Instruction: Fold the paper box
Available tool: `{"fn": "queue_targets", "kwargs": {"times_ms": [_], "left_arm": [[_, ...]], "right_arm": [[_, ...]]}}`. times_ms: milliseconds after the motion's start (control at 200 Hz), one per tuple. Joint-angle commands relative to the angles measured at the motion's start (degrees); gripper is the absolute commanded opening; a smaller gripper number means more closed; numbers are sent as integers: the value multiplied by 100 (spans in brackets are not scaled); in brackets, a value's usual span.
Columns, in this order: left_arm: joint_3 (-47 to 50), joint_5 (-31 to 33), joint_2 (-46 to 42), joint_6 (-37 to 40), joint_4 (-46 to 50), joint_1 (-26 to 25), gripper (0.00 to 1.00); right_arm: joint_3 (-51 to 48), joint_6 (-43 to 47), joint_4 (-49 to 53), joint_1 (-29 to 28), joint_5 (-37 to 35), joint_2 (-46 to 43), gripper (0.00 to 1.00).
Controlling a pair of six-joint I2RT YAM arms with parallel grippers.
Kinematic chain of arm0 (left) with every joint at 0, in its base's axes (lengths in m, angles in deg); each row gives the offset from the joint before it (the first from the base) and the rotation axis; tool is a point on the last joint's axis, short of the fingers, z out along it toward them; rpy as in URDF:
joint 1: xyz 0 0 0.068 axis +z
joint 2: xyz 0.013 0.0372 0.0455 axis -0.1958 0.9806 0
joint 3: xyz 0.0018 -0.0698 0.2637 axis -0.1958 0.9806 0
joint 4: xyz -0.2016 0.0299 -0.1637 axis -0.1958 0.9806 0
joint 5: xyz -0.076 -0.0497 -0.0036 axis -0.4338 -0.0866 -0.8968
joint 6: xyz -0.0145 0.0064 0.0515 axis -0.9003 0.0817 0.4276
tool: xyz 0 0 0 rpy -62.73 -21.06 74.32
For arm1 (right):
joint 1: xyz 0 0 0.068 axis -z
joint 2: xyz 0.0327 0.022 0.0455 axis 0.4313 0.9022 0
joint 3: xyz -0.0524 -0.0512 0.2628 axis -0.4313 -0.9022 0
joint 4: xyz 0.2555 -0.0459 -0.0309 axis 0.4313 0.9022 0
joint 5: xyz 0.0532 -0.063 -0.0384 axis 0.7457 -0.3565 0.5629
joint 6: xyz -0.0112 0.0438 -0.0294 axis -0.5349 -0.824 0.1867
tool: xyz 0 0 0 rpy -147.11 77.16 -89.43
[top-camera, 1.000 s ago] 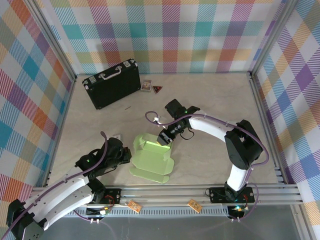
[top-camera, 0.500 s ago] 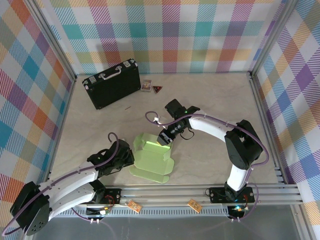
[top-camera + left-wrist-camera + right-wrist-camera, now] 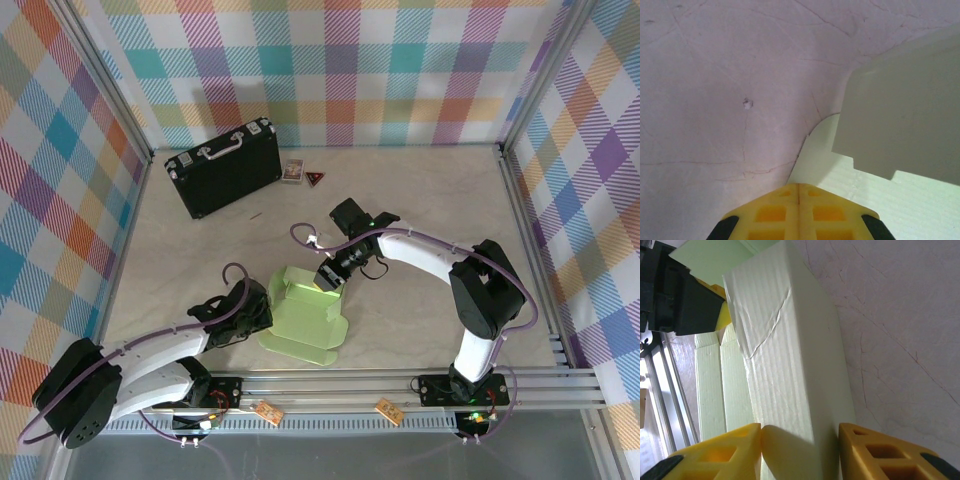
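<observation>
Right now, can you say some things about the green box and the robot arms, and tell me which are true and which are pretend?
The right fingers pinch a wall of the paper box. True.
The left fingers are wide open. False: they are shut, next to the box's edge.
The black briefcase lies open. False: it is closed, away from the box.
The paper box is pale green. True.

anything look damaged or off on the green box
Yes: the paper box wall clamped in the right gripper has a thin crooked crease running down its ribbed face. Nothing else stands out.
</observation>
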Motion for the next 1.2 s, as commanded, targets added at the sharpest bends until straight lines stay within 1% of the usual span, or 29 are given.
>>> {"fn": "queue_targets", "kwargs": {"times_ms": [0,135,170,205,250,380,455,535,580,640,690,735,845,900,930,1025,1160,1195], "left_arm": [[127,177,215,-106,163,71,0],[62,223,33,-78,338,104,0],[17,247,-49,-52,427,119,1],[-24,259,-142,-23,644,136,4],[-83,260,-296,4,810,142,11],[-326,356,-862,101,1461,184,23],[-558,684,-1214,148,2086,220,23],[-762,1029,-1514,204,2491,364,24],[-855,1022,-1645,292,2550,531,22],[-968,920,-1713,405,2509,750,22],[-1104,848,-1629,573,2392,905,26],[-1227,806,-1417,741,2240,1027,32],[-1573,517,-642,1394,1714,1188,35],[-1683,272,-241,1853,1359,1195,35],[-1706,263,-92,1981,1215,1191,36],[-1708,458,253,2157,886,1205,36],[-1742,39,781,2400,530,1201,37],[-1742,-65,871,2445,270,1198,37]], "right_arm": [[-112,88,137,-41,-131,89,42],[-104,90,155,-40,-117,116,42],[-97,96,170,-41,-117,124,42],[-99,98,167,-41,-121,115,42],[-104,99,165,-41,-126,113,42],[-106,98,168,-41,-130,114,42],[-95,96,176,-41,-127,119,42],[-95,99,179,-41,-117,131,42],[-86,94,182,-41,-125,134,42],[-86,99,197,-36,-133,124,42],[-86,99,194,-41,-128,120,42],[-86,99,194,-41,-126,118,42],[-86,98,198,-41,-132,125,42],[-93,101,184,-41,-124,124,42],[-87,94,190,-41,-118,127,42],[-83,99,200,-41,-117,136,42],[-70,109,196,-45,-110,160,42],[-61,109,197,-41,-124,167,42]]}}
